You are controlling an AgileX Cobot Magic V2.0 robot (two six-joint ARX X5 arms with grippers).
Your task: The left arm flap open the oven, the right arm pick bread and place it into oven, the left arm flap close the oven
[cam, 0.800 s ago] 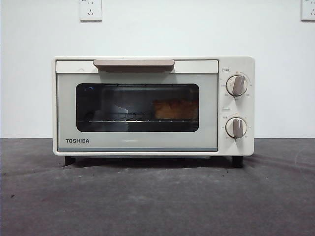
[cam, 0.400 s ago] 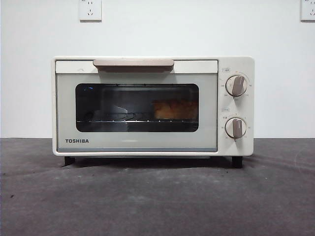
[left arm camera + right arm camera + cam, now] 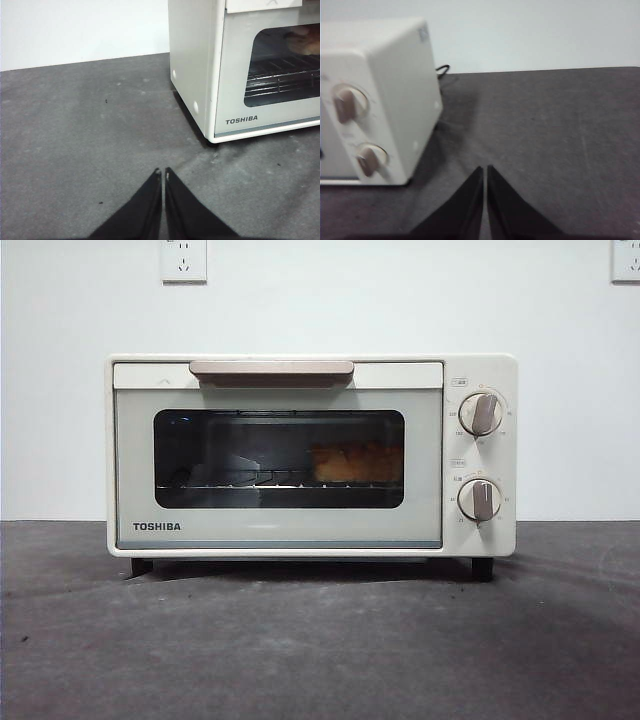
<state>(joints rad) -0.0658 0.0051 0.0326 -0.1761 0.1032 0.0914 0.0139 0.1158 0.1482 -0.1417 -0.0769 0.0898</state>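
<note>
The cream-white oven (image 3: 310, 455) stands in the middle of the table with its door shut and the beige handle (image 3: 271, 369) up. Behind the dark glass, the golden bread (image 3: 355, 462) rests on the wire rack at the right side; the left wrist view catches it too, as the bread (image 3: 302, 44) behind the window. My left gripper (image 3: 163, 172) is shut and holds nothing, low over the table off the oven's (image 3: 240, 70) left front corner. My right gripper (image 3: 484, 169) is shut and holds nothing, off the oven's (image 3: 375, 95) knob side.
Dark grey table (image 3: 320, 640) runs in front of the oven. White wall behind carries two sockets (image 3: 184, 260). A black cable (image 3: 442, 70) trails behind the oven's right rear. Two beige knobs (image 3: 481, 413) face forward.
</note>
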